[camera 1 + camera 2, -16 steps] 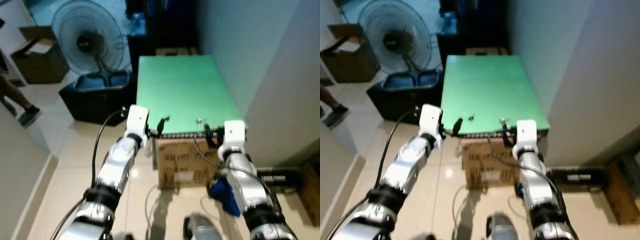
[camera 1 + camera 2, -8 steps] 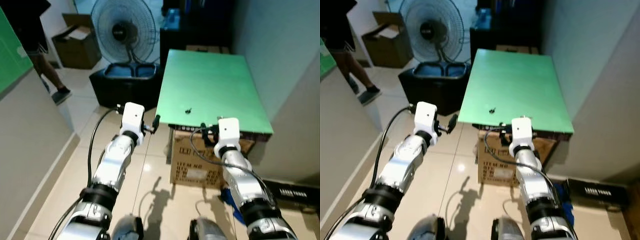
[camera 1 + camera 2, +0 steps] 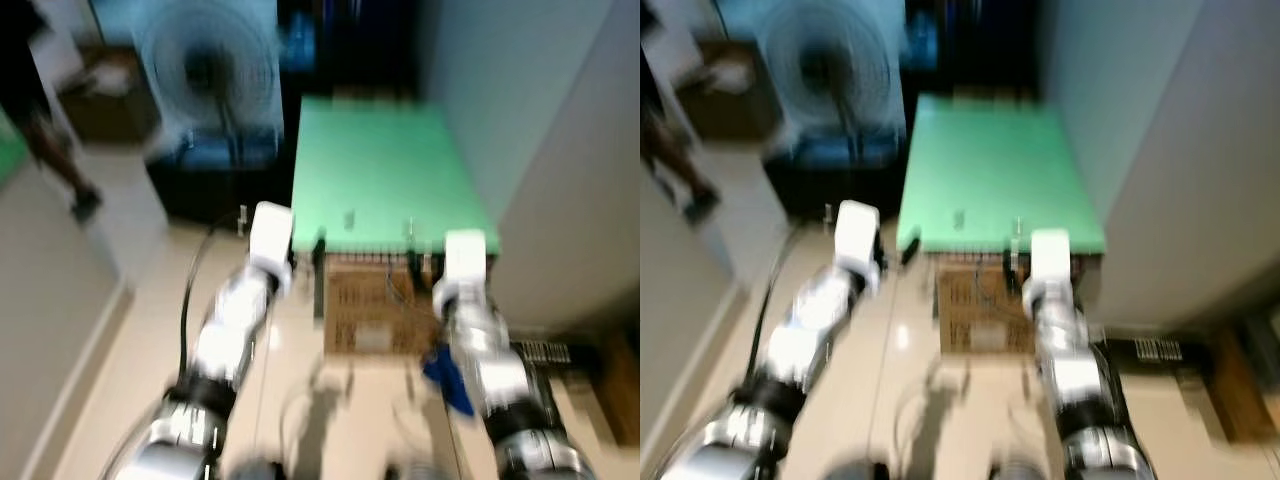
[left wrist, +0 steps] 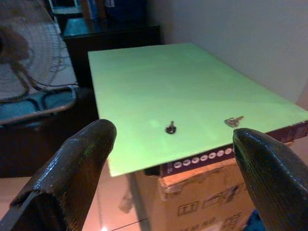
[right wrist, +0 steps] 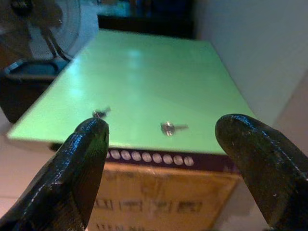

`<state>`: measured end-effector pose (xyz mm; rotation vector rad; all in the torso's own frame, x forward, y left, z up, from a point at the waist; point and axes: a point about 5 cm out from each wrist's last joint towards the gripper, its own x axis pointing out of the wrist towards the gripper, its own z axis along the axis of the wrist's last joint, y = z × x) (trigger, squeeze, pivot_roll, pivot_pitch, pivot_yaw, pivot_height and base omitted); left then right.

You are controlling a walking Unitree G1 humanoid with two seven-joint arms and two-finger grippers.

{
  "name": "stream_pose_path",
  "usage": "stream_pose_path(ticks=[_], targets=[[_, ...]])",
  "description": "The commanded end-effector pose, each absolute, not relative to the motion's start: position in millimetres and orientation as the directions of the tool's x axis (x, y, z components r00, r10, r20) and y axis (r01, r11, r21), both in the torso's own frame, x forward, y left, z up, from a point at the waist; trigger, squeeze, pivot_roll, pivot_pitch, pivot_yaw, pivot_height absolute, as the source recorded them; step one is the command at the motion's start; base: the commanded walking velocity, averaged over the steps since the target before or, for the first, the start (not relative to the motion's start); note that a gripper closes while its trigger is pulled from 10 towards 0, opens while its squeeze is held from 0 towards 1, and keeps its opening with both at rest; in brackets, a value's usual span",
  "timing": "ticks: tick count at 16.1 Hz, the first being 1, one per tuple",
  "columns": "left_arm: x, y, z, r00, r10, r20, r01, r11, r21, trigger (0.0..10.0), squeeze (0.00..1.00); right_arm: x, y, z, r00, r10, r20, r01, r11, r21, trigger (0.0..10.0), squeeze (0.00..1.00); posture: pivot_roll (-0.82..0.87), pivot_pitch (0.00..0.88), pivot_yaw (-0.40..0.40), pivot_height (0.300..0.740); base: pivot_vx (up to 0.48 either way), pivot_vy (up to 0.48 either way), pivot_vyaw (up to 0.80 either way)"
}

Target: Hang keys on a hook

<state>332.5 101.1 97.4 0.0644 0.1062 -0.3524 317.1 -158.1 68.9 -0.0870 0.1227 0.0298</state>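
Approach step under way: head views are blurred, consistent with walking. Flat green table (image 4: 192,91) on a brown cardboard box (image 4: 192,202) lies directly ahead. Two small metal keys rest on it near the front edge, well apart: key one (image 4: 170,127), key two (image 4: 233,121). Left pincer (image 4: 168,168) and right pincer (image 5: 163,159) are both spread wide, empty, short of the table edge. No hook can be made out. Next move, in my judgement: settle, lower one pincer over a key, pinch flat metal.
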Motion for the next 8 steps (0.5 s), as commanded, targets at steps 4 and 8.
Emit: stream_pose_path(ticks=[4,8], targets=[[331.4,98.5,99.6,0.927,-0.362,-0.1,0.368,0.928,0.054,10.0,0.0,319.7,-157.3,73.2,0.994,0.03,-0.107,-0.039,0.996,-0.078,10.0,0.0,-0.09,0.0,0.051,0.74,0.0,0.0,0.0],[332.0,102.0,99.7,0.933,-0.346,-0.095,0.353,0.933,0.067,10.0,0.0,319.8,-157.4,72.0,0.994,0.027,-0.11,-0.04,0.992,-0.116,10.0,0.0,-0.08,0.0,0.037,0.74,0.0,0.0,0.0]])
